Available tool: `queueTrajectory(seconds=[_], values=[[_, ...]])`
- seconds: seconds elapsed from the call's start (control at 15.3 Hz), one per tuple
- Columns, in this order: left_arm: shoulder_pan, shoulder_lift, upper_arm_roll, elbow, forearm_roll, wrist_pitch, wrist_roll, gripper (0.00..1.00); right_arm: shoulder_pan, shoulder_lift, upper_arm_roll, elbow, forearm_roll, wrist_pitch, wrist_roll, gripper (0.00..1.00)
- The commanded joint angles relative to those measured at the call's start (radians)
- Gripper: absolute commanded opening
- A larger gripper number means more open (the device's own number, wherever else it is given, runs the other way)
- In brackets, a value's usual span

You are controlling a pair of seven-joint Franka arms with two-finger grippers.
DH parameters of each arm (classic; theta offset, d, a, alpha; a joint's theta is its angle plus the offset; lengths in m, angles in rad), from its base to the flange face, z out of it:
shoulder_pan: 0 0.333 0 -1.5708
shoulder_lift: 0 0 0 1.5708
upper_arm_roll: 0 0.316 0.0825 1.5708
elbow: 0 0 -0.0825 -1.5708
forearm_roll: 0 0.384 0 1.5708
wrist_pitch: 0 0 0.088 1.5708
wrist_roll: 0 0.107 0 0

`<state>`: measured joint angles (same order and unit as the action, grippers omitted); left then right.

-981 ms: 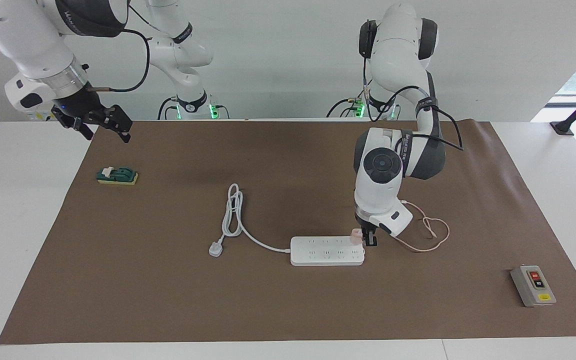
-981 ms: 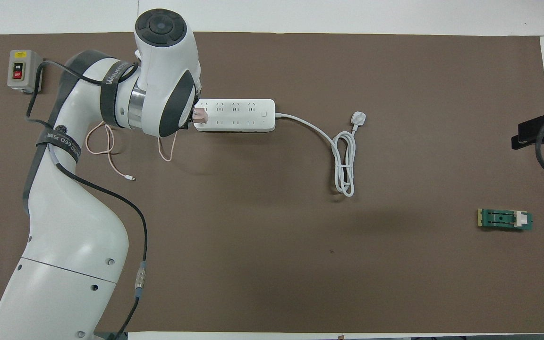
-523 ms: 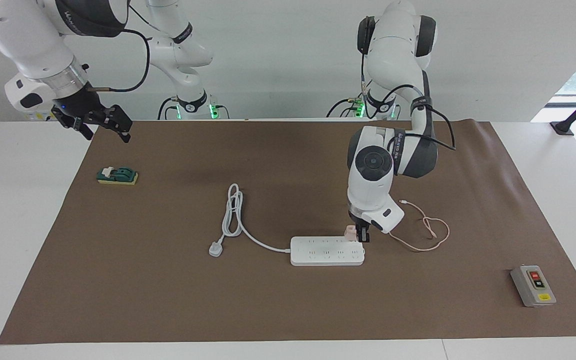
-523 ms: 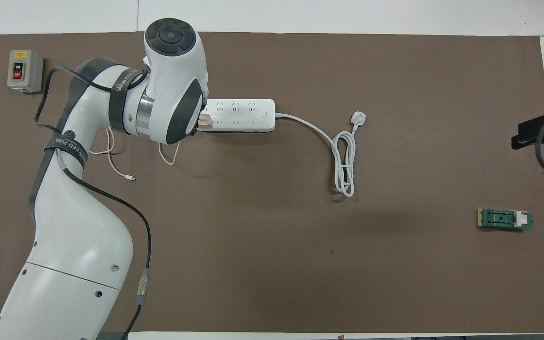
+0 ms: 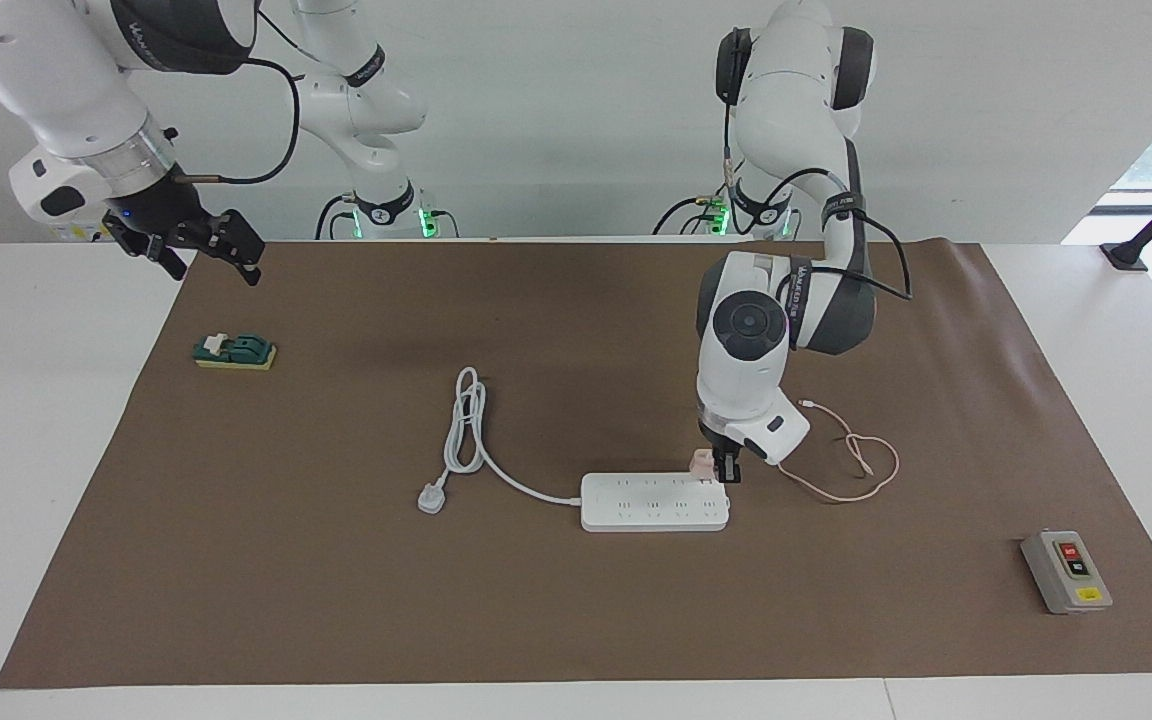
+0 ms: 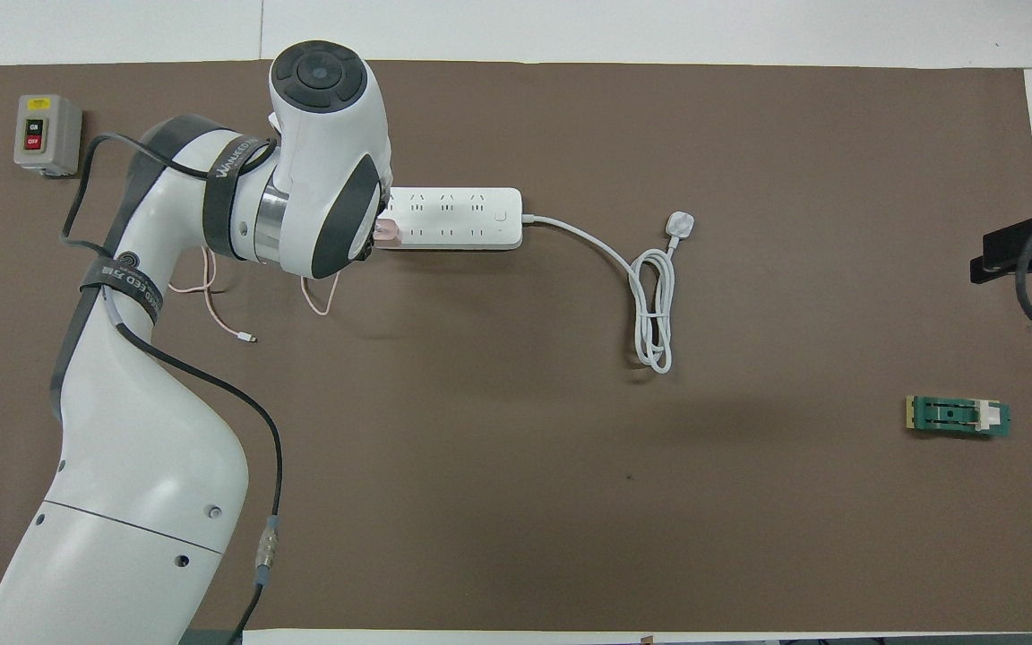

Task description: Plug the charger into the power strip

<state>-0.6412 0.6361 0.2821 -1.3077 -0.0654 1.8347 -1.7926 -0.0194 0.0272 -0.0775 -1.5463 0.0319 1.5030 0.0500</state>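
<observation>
The white power strip [image 5: 654,502] lies flat on the brown mat, and it also shows in the overhead view [image 6: 453,218]. My left gripper [image 5: 719,468] points down over the strip's end toward the left arm's end of the table. It is shut on the pale pink charger [image 5: 702,460], which sits at the strip's row of sockets nearer to the robots. I cannot tell whether its pins are in. In the overhead view the charger [image 6: 386,233] peeks out from under the left wrist, which hides the fingers. Its thin pink cable [image 5: 861,462] loops on the mat. My right gripper [image 5: 216,270] waits open in the air.
The strip's thick white cord [image 5: 464,420] coils on the mat and ends in a three-pin plug [image 5: 431,497]. A grey box with red and black buttons [image 5: 1066,571] sits toward the left arm's end. A small green block [image 5: 234,351] lies toward the right arm's end.
My left gripper has carried the charger a little along the strip's end toward the robots and the right arm's end, then held nearly still. The right arm has not moved.
</observation>
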Motion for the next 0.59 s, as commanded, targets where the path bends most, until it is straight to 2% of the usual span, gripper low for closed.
queueTrajectory(seconds=[0.0,0.52], values=[[-0.009,-0.036,0.014,-0.056,-0.001,0.035,0.007,0.00,-0.008,-0.012,0.013,-0.009,-0.020,0.003,0.011,1.00],[-0.005,-0.033,0.014,-0.058,-0.001,0.064,0.018,0.00,-0.010,-0.012,0.013,-0.009,-0.020,0.003,0.010,1.00]])
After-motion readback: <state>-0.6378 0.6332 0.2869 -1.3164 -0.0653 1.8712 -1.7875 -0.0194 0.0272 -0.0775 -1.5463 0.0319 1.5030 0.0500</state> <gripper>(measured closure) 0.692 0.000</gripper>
